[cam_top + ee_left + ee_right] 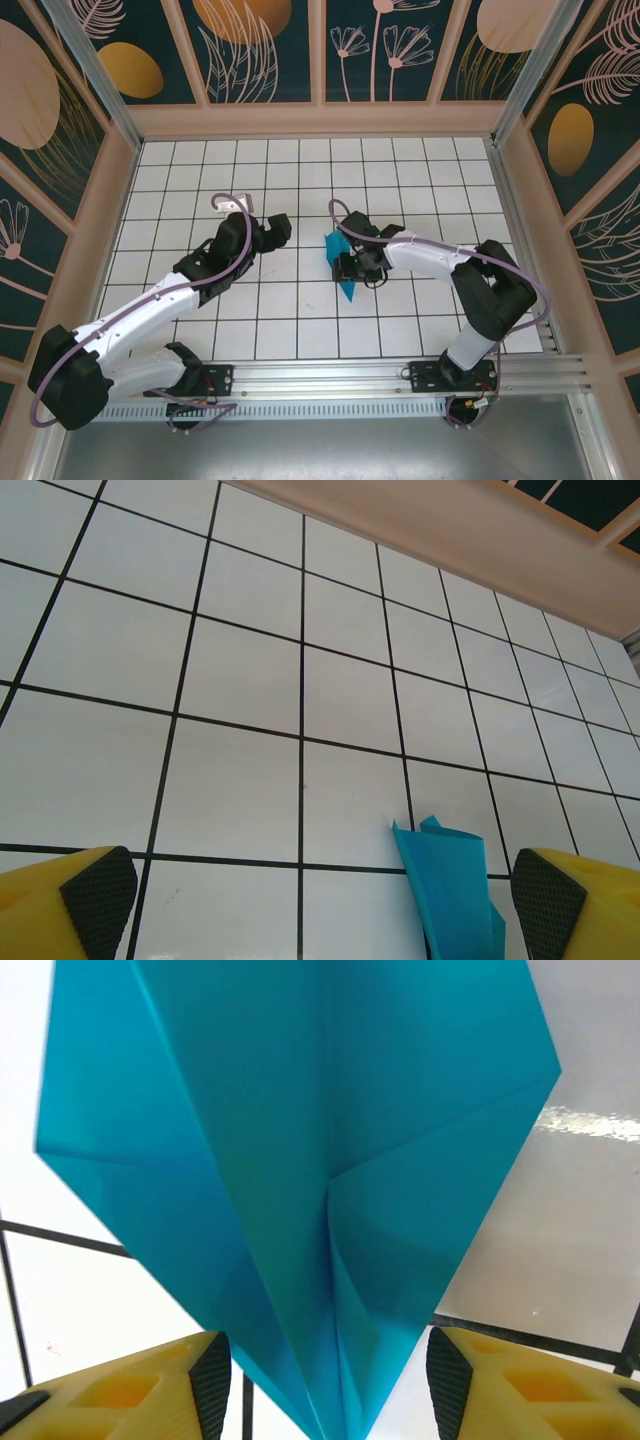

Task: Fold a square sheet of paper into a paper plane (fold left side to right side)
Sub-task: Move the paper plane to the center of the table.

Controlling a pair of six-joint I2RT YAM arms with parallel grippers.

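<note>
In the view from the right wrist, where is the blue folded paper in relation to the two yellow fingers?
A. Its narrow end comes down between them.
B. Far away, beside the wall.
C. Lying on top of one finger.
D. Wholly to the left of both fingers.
A: the blue folded paper tapers to a point in the gap between the right fingers.
</note>
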